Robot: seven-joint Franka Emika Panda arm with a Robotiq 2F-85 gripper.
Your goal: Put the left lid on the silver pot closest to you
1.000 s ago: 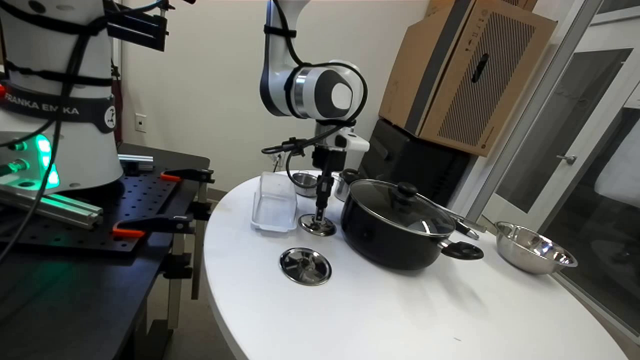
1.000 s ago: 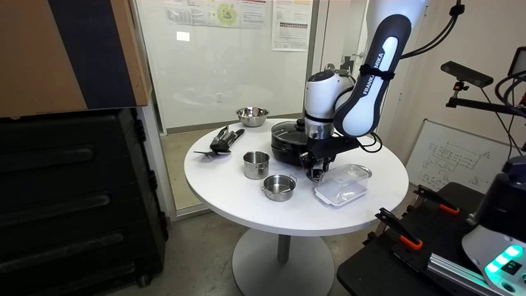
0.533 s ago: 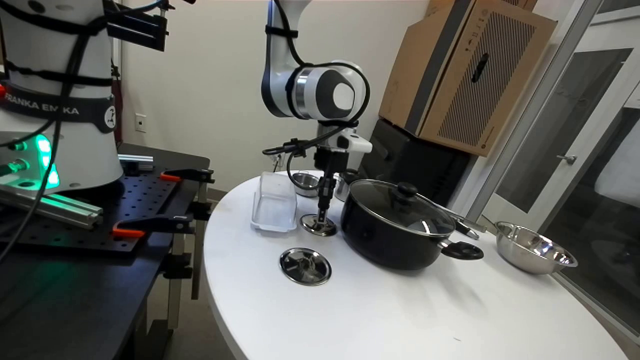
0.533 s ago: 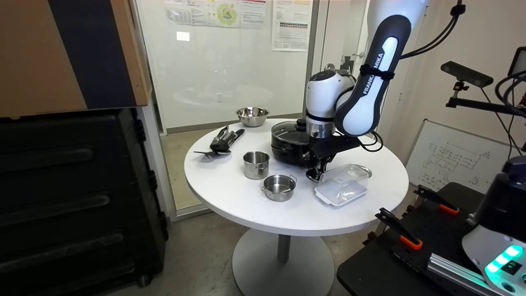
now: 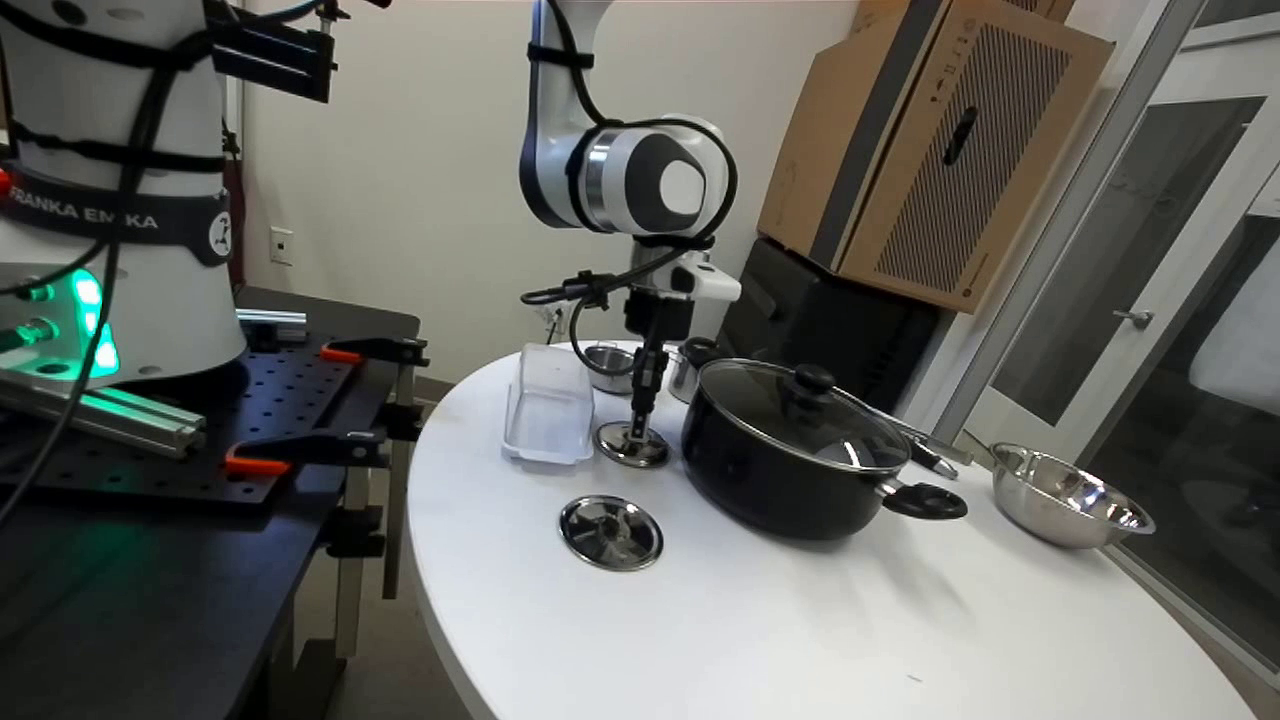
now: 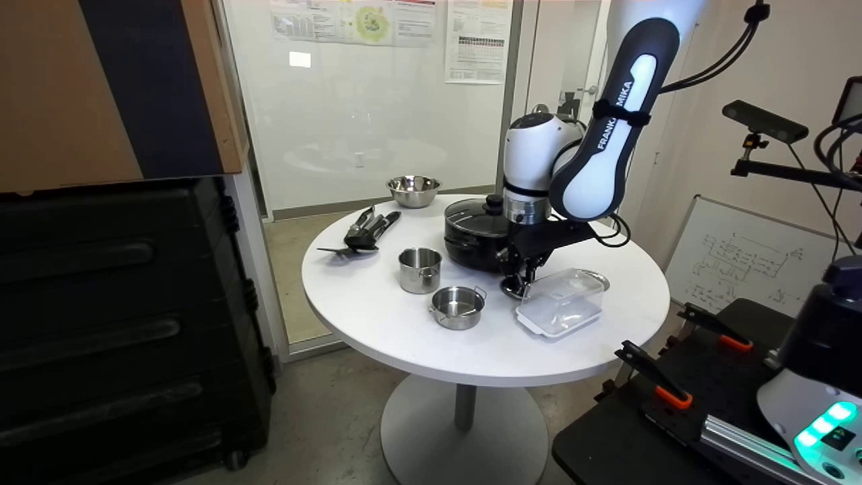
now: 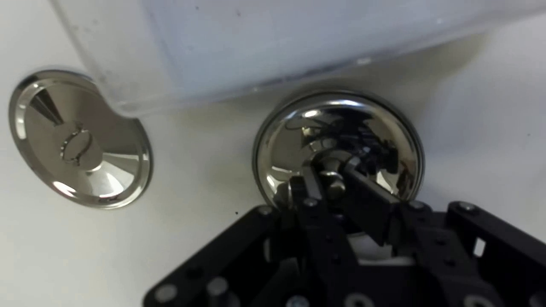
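Gripping the lid [image 7: 341, 134]: done, by my judgement; the tool [image 7: 331, 170] is clamped about the lid's middle.
Lid: level or nearly so, just beside the box [image 6: 562, 306], a strip of bench [image 5: 800, 640] between them in the wrist view; whether it rests on the bench or hangs slightly clear, I cannot tell.
Pot [image 6: 457, 316]: low, silver, uncovered, near the lid but apart from it, bench showing between them in an exterior view.
Handle [image 6: 481, 291]: a loop at the pot's rim, on the side toward the lid; it could catch a low approach.
Tall pot [image 6: 420, 275]: uncovered too, near the pot; probably not the target, being farther from the robot's base [image 5: 110, 215].
Other lid [image 5: 611, 533]: flat on the bench, apart from the tool; the task seems not to need it.
Lid to pot: the larger share, yet to do. What is left, I judge: raise the lid above rim and handle, carry it across, centre it, lower it until it seats, release, back off.
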